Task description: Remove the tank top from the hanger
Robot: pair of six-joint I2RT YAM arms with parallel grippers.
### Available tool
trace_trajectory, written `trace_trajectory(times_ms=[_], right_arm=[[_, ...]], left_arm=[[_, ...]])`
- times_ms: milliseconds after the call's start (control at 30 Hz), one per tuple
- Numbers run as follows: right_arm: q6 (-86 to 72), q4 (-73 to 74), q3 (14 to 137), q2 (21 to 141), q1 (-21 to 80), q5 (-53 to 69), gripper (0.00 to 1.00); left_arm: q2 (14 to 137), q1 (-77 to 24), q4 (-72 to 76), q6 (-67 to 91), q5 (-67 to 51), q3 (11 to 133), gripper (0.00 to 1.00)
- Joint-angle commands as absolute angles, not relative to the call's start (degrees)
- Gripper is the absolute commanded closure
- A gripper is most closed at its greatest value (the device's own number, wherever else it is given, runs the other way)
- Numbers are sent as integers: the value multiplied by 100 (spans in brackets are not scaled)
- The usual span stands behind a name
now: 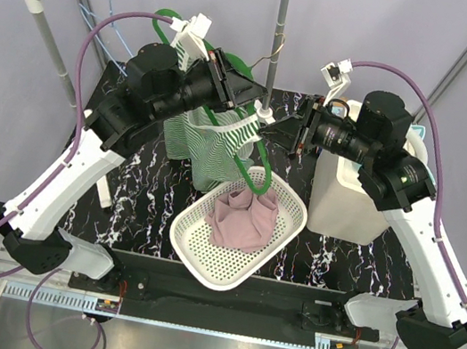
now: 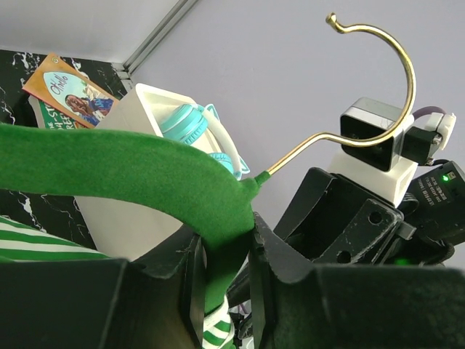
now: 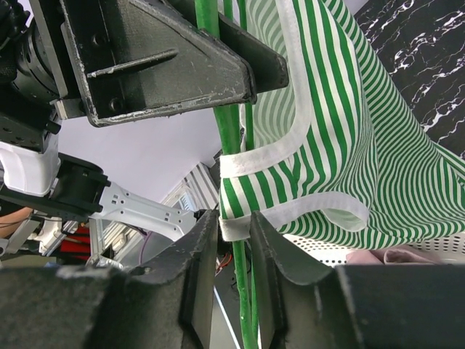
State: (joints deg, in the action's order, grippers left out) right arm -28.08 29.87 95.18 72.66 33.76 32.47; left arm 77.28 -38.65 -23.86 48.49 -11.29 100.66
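My left gripper point(image 2: 227, 267) is clamped on the green hanger point(image 2: 109, 171), fingers tight on either side of its felt arm just below where the gold hook point(image 2: 298, 155) comes out. The hook points up into free air and catches on nothing. I hold the hanger above the far edge of the basket point(image 1: 218, 264), close to the pole point(image 1: 278, 38).

The tank top point(image 3: 349, 123), green and white striped, is still on the hanger. It hangs from it over the far-left rim of the basket, with its lower part drooping toward that rim. One strap loops around the hanger's rod, its white trim plain to see.

My right gripper point(image 3: 234, 240) reaches in from the right, above the basket's far side, facing the left one. Its fingers are nearly together, pinching the white edge of the strap. The hanger's rod runs through the same narrow gap, and I cannot tell whether I squeeze the rod as well.

A pink cloth point(image 1: 244, 217) lies crumpled in the basket. To the right of the basket stands a white bin point(image 1: 342, 203) with teal headphones point(image 2: 185, 123) sticking out of its top.
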Motion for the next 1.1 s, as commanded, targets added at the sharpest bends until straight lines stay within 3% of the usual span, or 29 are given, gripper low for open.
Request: trace_trajectory(times_ms=[0, 300, 433, 700, 1067], right_arm=[[-2856, 2892, 9492, 7233, 3393, 3384, 70], [-2821, 2874, 9492, 7225, 3401, 3366, 84], [-2777, 2874, 9518, 7163, 3401, 3349, 100], [-2698, 2892, 9414, 6882, 3401, 3261, 100], [-2742, 2883, 8280, 5977, 3392, 3024, 100]], left_arm=[[7611, -3841, -1872, 4816, -1301, 10257, 100], [7594, -3841, -1872, 4825, -1283, 10266, 100], [7550, -3841, -1890, 4790, -1222, 10195, 100], [7453, -3832, -2127, 4448, -441, 10248, 100], [7374, -3832, -1522, 4280, 676, 10485, 100]])
